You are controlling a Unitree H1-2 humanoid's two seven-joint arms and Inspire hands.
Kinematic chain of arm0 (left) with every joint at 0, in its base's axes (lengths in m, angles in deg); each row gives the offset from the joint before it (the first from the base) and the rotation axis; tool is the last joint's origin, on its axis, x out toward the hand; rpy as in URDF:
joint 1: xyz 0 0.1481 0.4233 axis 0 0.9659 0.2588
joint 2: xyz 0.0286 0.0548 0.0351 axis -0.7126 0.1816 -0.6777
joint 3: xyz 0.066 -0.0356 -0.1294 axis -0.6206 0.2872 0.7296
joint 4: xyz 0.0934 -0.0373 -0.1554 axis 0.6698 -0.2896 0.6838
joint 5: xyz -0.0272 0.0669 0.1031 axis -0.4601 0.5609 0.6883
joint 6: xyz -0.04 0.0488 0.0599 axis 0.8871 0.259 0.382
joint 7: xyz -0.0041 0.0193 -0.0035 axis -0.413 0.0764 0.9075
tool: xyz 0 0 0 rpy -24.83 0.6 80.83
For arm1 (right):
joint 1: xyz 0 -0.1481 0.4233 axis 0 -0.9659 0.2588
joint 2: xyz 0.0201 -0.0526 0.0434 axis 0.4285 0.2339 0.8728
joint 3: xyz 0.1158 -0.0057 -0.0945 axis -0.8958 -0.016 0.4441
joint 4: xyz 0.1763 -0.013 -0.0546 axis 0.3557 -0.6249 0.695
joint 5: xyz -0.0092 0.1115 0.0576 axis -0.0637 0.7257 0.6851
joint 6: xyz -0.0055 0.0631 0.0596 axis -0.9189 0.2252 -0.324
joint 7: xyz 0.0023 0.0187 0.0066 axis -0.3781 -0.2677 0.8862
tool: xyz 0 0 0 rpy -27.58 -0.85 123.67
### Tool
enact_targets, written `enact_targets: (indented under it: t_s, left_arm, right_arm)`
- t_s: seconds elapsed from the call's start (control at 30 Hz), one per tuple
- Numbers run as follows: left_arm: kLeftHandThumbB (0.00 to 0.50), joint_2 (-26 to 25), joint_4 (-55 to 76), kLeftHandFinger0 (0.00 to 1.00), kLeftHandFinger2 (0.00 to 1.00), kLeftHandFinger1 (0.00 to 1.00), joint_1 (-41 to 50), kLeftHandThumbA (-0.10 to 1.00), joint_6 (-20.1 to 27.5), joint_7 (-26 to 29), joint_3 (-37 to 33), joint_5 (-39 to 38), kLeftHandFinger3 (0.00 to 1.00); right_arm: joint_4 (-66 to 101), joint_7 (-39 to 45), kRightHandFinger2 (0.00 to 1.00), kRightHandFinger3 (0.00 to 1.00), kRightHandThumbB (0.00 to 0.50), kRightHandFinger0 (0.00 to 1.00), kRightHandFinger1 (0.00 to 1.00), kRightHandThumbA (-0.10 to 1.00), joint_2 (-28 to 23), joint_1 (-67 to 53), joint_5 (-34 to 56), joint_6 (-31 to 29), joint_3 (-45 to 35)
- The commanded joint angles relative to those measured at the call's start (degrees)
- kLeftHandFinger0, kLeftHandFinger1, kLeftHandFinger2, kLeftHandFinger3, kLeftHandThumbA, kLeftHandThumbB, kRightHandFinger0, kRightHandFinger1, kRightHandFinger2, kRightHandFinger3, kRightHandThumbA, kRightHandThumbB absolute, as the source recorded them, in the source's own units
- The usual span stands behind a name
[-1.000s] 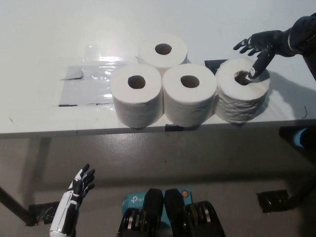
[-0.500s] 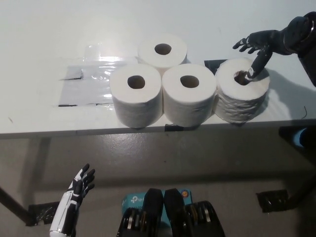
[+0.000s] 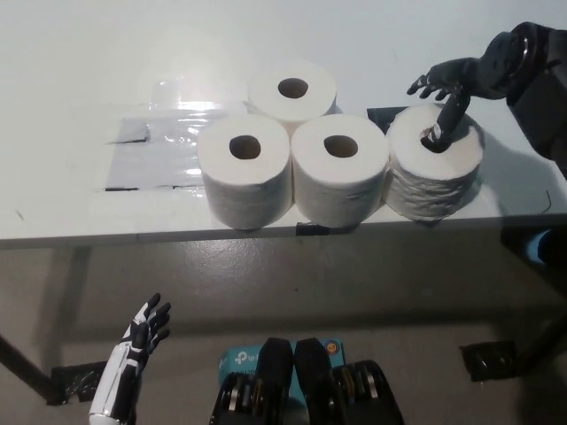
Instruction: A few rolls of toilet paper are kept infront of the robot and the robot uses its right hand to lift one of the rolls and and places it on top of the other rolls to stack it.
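Note:
Several white toilet paper rolls stand upright on the white table [image 3: 80,53]. One roll [image 3: 292,89] is at the back, two rolls [image 3: 245,168] [image 3: 340,168] stand side by side in front of it, and a rougher roll [image 3: 436,177] stands right up against them at the right. My black right hand [image 3: 450,88] hovers over that right roll, one finger poking down into its core hole while the others spread above its far rim. My white left hand [image 3: 142,336] hangs open below the table edge at the lower left.
Clear plastic sheeting [image 3: 155,146] lies on the table left of the rolls. A dark tape patch [image 3: 385,115] shows behind the right roll. The table's front edge [image 3: 133,237] runs across the picture, with grey floor [image 3: 354,283] below it.
My right hand has shifted slightly left over the right roll, with its finger moving down into the core hole. The rolls and my left hand have not moved.

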State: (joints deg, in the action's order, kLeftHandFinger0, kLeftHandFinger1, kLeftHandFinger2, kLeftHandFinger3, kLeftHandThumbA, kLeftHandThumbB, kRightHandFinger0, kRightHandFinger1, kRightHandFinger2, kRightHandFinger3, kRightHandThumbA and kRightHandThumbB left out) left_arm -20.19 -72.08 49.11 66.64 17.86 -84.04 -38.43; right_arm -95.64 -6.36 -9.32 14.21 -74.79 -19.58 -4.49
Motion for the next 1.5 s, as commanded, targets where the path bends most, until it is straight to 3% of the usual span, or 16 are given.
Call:
enact_targets:
  t_s: [0.0,0.07,0.2,0.33,0.37,0.4,0.47,0.53,0.63,0.7,0.73,0.8,1.0,1.13,1.4,1.47]
  left_arm:
    - [0.075,-0.99,1.7,1.0,1.0,1.0,-0.06,1.0,1.18,-1.1,-0.36,-0.11,1.0]
    - [0.077,-0.99,1.98,1.0,1.0,1.0,0.08,1.0,1.0,-1.14,-0.42,-0.1,1.0]
    - [0.076,-1.08,2.06,1.0,1.0,1.0,0.14,1.0,1.05,-1.22,-0.34,-0.41,1.0]
    - [0.081,-1.01,2.16,1.0,1.0,1.0,-0.14,1.0,0.83,-1.09,-0.22,-0.64,1.0]
    - [0.073,-1.04,2.06,1.0,1.0,1.0,-0.23,1.0,0.95,-1.05,-0.18,-0.6,1.0]
    - [0.072,-1.09,2.04,1.0,1.0,1.0,-0.28,1.0,0.98,-1.04,-0.13,-0.6,1.0]
    - [0.086,-0.93,1.8,1.0,1.0,1.0,-0.3,1.0,0.96,-1.14,-0.03,-1.13,1.0]
    - [0.086,-0.9,1.88,1.0,1.0,1.0,-0.22,1.0,0.9,-1.21,-0.03,-1.32,1.0]
    - [0.098,-0.71,1.63,1.0,1.0,1.0,-0.35,1.0,1.26,-1.22,0.1,-1.84,1.0]
    - [0.1,-0.77,1.25,1.0,1.0,1.0,-0.55,1.0,1.73,-1.21,0.13,-1.83,1.0]
    - [0.106,-0.7,1.35,1.0,1.0,1.0,-0.57,1.0,1.42,-1.25,0.16,-2.13,1.0]
    - [0.108,-0.82,1.24,1.0,1.0,1.0,-0.63,1.0,1.51,-1.11,0.22,-2.01,1.0]
    - [0.105,-0.97,1.22,1.0,1.0,1.0,-0.8,1.0,1.43,-1.15,0.23,-2.3,1.0]
    - [0.106,-0.93,1.02,1.0,1.0,1.0,-0.79,1.0,1.75,-0.97,0.34,-2.3,1.0]
    - [0.113,-0.99,1.02,1.0,1.0,1.0,-0.86,1.0,1.61,-0.94,0.46,-2.44,1.0]
    - [0.119,-0.95,1.22,1.0,1.0,1.0,-0.68,1.0,1.4,-0.96,0.48,-2.59,1.0]
  right_arm:
    - [-1.3,-0.62,1.0,1.0,0.396,0.82,1.0,0.52,0.88,4.7,-2.92,-1.51,2.0]
    - [-0.9,-2.32,1.0,1.0,0.464,0.67,0.94,0.5,0.98,3.87,-5.06,-2.82,4.45]
    - [-1.26,-2.8,0.86,1.0,0.441,0.57,0.74,0.44,1.2,2.84,-4.85,-2.15,5.12]
    - [-1.19,-4.93,0.44,0.94,0.349,0.09,0.23,0.42,0.87,1.55,-5.45,-1.36,5.42]
    - [-0.43,-5.4,0.22,0.74,0.326,0.01,0.05,0.43,0.44,1.05,-5.76,-1.88,5.62]
    - [-0.17,-5.58,0.2,0.67,0.319,0.0,0.01,0.44,0.33,0.91,-5.85,-2.02,5.63]
    - [0.45,-6.54,0.34,0.62,0.228,0.0,0.13,0.46,-0.23,0.13,-5.63,-1.77,4.99]
    - [1.57,-7.55,0.94,0.56,0.076,0.17,0.57,0.65,-0.78,-0.75,-4.92,-1.54,3.95]
    - [2.99,-10.07,1.0,0.49,0.0,0.43,0.84,0.76,-1.77,-2.45,-1.95,-1.39,-0.27]
    - [3.58,-11.15,1.0,0.5,0.0,0.42,0.76,0.79,-2.35,-3.23,-0.85,-2.26,-2.5]
    - [4.27,-11.72,1.0,0.3,0.0,0.31,0.63,0.81,-2.84,-3.72,-0.56,-3.08,-3.62]
    - [5.57,-12.79,0.79,0.2,0.0,0.08,0.45,0.81,-3.49,-4.85,1.47,-2.56,-6.95]
    - [7.66,-15.32,0.77,0.93,0.0,0.05,0.45,0.82,-5.56,-7.76,3.66,-4.87,-13.24]
    - [6.9,-15.66,0.68,0.63,0.0,0.0,0.37,0.75,-6.55,-9.59,6.18,-5.16,-17.57]
    - [4.52,-15.34,0.63,0.54,0.0,0.0,0.28,0.66,-7.34,-11.8,15.33,-4.36,-29.31]
    - [3.54,-15.0,0.47,0.41,0.0,0.0,0.1,0.66,-7.37,-12.47,18.98,-3.54,-34.13]
